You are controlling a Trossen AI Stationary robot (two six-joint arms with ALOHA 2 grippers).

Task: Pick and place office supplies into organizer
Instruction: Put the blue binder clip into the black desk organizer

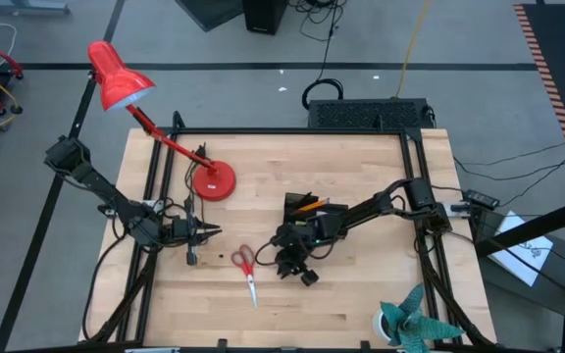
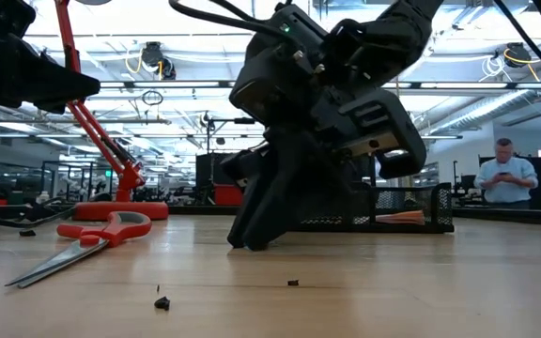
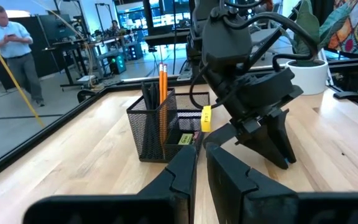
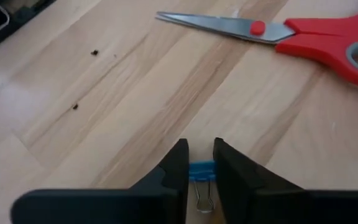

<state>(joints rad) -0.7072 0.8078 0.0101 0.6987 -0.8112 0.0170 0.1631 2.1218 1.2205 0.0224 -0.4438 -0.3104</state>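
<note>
Right gripper (image 4: 199,171) pinches a blue clip (image 4: 201,172) on the table: light, stiff, slippery; left gripper (image 3: 201,163) waits slightly open.

My own two dark fingers (image 4: 197,163) cover most of the small blue binder clip (image 4: 201,172); only a strip of blue and its wire loop show between them. The red-handled steel scissors (image 4: 291,32) near that clip run off the wrist picture's edge, handles cut short. From table height my bulk hides much of the black mesh organizer (image 2: 411,208) behind me. The dark specks (image 2: 162,302) near the scissors are too small to name.
</note>
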